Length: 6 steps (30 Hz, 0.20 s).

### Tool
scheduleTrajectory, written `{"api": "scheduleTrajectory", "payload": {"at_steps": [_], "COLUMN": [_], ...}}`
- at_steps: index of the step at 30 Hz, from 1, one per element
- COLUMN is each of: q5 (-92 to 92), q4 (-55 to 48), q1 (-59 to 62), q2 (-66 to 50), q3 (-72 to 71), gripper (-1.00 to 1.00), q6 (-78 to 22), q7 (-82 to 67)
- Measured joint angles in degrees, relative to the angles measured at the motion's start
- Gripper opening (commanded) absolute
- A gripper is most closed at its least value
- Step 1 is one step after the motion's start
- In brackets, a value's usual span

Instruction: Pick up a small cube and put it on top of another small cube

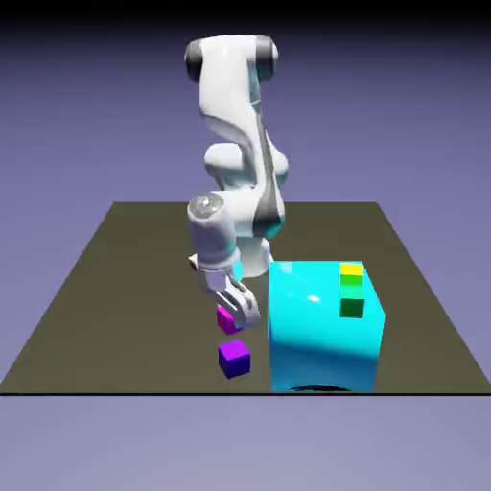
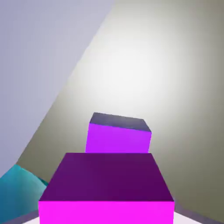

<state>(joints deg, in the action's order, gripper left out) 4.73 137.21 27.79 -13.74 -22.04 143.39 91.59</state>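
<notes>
My gripper [image 1: 231,315] is shut on the small magenta-pink cube [image 1: 226,319] and holds it off the table. In the hand view this cube [image 2: 107,188] fills the bottom of the picture and hides the finger tips. The violet-purple cube [image 1: 233,358] rests on the table just below and in front of the held cube, near the table's front edge. The hand view shows the violet-purple cube [image 2: 118,133] right beyond the held one, with no gap showing between them.
A huge cyan block [image 1: 321,336] stands close to the exterior view's right of both cubes; a corner of the cyan block [image 2: 19,183] also shows in the hand view. A yellow cube [image 1: 352,271] and a green cube [image 1: 352,307] sit on it.
</notes>
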Motion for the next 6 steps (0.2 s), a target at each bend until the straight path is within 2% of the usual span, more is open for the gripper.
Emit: {"api": "scheduleTrajectory", "payload": {"at_steps": [2, 3, 6], "q5": [-1.70, -2.17, -1.38], "q4": [0.43, 0.55, 0.34], "q1": [-1.27, -1.63, -1.00], "q2": [-4.15, -5.32, -3.25], "q3": [1.15, 1.48, 0.91], "gripper": [-1.00, 1.00, 1.00], "q6": [4.46, 5.72, 3.45], "q7": [1.10, 1.41, 0.90]}}
